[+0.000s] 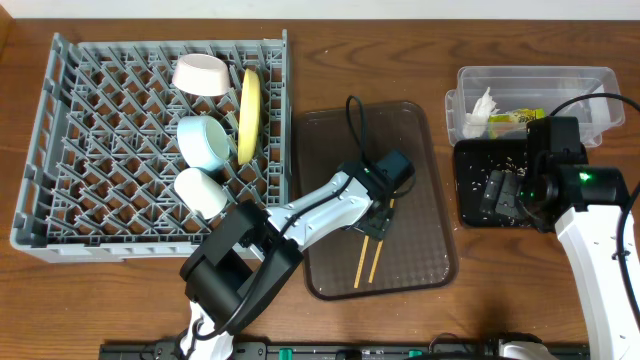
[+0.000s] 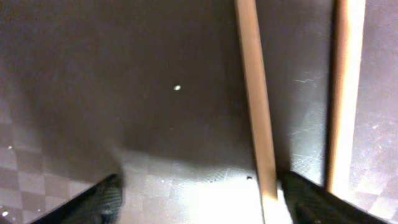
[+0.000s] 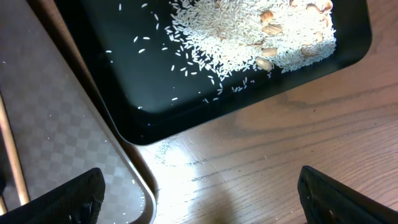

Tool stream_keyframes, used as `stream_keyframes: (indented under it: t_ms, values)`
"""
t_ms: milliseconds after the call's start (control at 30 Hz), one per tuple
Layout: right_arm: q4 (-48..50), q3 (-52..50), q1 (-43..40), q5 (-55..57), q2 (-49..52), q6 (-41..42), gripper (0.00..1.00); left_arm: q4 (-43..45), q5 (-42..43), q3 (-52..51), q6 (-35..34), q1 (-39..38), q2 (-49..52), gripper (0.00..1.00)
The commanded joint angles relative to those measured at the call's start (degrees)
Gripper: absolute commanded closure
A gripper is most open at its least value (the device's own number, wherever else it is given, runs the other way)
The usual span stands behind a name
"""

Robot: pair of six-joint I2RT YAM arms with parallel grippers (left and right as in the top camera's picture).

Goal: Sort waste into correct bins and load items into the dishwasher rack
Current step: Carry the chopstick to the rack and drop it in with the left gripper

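1. The chopsticks [image 1: 362,268] lie side by side on the brown tray [image 1: 420,150], long axis near 12-to-6 o'clock.
2. The left gripper [image 2: 205,196] hovers over their middle, jaws spread, empty, one stick between them.
3. The right gripper [image 3: 205,199], likewise spread and empty, is over the black tray [image 1: 470,205] at 3 o'clock, farther off.

Left arm [image 1: 300,215], white links and black joints, stretches from the bottom of the overhead view up and to the right, wrist bent over. The left pincer [image 1: 380,212] points down, its dark fingertips [image 2: 102,198] spread wide with nothing clamped. Across the way, the right arm [image 1: 600,230] rises from the bottom corner, black wrist turned leftward. The right pincer [image 1: 505,190] hangs higher, fingers [image 3: 78,196] wide apart, gripping nothing.
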Motion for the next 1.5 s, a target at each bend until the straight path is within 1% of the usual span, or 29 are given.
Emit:
stream_keyframes:
  t_ms: [0,33,100,133,200,233,267,333,467,567,633,733,900,1033,1100,1200,1367,1467]
  values:
    - [-0.07,1.07,-0.57,0.76,-0.63,0.76,0.03,-0.35,-1.14,-1.77,0.15,-0.02,0.87,0.35]
    - [-0.07,1.07,-0.57,0.76,-0.63,0.76,0.03,-0.35,-1.11,-1.77,0.15,-0.02,0.87,0.41]
    - [-0.09,1.07,-0.57,0.76,-0.63,0.76,0.03,-0.35,-0.87,-1.77,0.15,-0.02,0.87,0.63]
    - [-0.09,1.07,-0.57,0.76,-0.63,0.76,0.03,-0.35,-0.68,-1.77,0.15,-0.02,0.87,0.70]
    - [-0.09,1.07,-0.57,0.76,-0.63,0.76,0.03,-0.33,-0.70,-1.77,0.15,-0.02,0.87,0.79]
    - [-0.09,1.07,-0.57,0.76,-0.63,0.76,0.03,-0.33,-0.70,-1.77,0.15,-0.02,0.87,0.81]
    - [-0.07,1.07,-0.57,0.76,-0.63,0.76,0.03,-0.33,-0.70,-1.77,0.15,-0.02,0.87,0.87]
    - [-0.09,1.07,-0.57,0.76,-0.61,0.76,0.03,-0.31,-0.72,-1.75,0.17,-0.02,0.85,0.94]
    - [-0.20,1.07,-0.57,0.79,-0.63,0.76,0.03,-0.37,-1.31,-1.42,0.81,-0.02,-0.07,0.94]
    - [-0.31,1.07,-0.57,0.79,-0.63,0.74,0.03,-1.27,-5.60,-0.55,0.81,-0.02,-2.38,0.94]
    - [-0.31,1.07,-0.57,0.79,-0.63,0.74,0.03,-2.21,-7.74,0.26,0.81,0.11,-4.96,0.94]
    - [-0.28,1.07,-0.57,0.79,-0.63,0.74,0.03,-2.51,-8.68,0.83,0.90,1.01,-10.12,0.94]
    - [-0.28,1.07,-0.57,0.79,-0.63,0.74,0.03,-2.67,-8.68,0.83,1.16,5.42,-19.98,0.94]
    - [-0.24,1.07,-0.57,0.76,-0.63,0.76,0.02,-2.56,-8.72,0.83,5.49,11.37,-25.64,0.94]
    - [-0.26,1.07,-0.57,0.72,-0.63,0.76,0.03,-2.54,-8.68,0.83,6.71,14.73,-26.58,0.94]
    - [-0.26,1.07,-0.57,0.31,-0.63,0.79,0.03,-2.73,-8.66,0.70,6.71,19.06,-26.01,0.94]
    - [-0.26,1.07,-0.57,0.13,-0.61,0.79,0.03,-2.64,-8.68,0.59,6.86,23.06,-23.37,0.94]
    - [-0.33,1.07,-0.57,0.11,-0.63,0.76,0.03,-2.25,-8.70,0.59,8.44,24.74,-21.55,0.94]
